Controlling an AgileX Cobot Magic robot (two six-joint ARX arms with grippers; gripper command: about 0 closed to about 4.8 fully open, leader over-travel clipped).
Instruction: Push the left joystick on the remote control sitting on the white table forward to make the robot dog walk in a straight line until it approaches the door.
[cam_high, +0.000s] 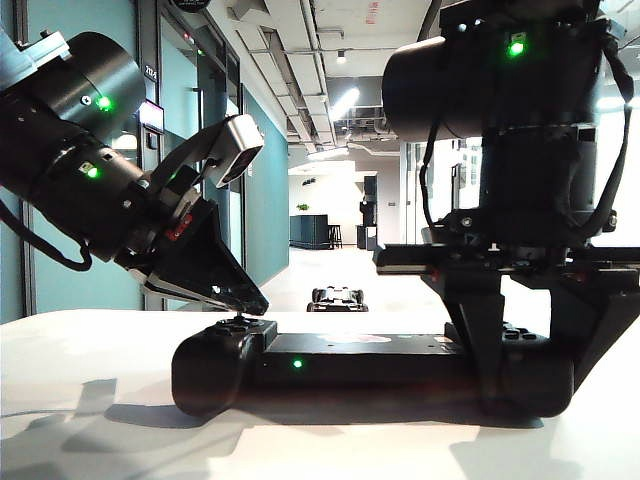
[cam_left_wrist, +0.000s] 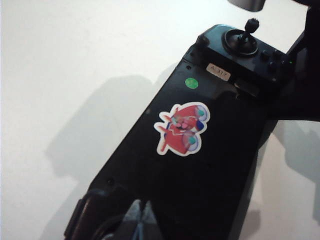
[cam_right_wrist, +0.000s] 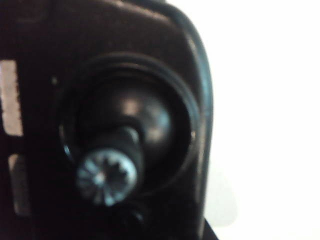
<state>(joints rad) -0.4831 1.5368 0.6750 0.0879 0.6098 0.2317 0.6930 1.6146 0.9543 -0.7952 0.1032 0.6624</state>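
The white table is filling the lower frame, the remote control lying mid-frame with the right gripper straddling its right end, the left gripper, fingers apparently together, pressing the left joystick, and the robot dog crouched low beyond, so steady forward pressure seems next.

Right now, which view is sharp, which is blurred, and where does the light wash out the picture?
Exterior view: backlit, the remote control and both arms dark, the robot dog small but clear. Left wrist view: sharp on the sticker, the white table overexposed with soft shadows. Right wrist view: too close, a joystick blurred, the table washed out.
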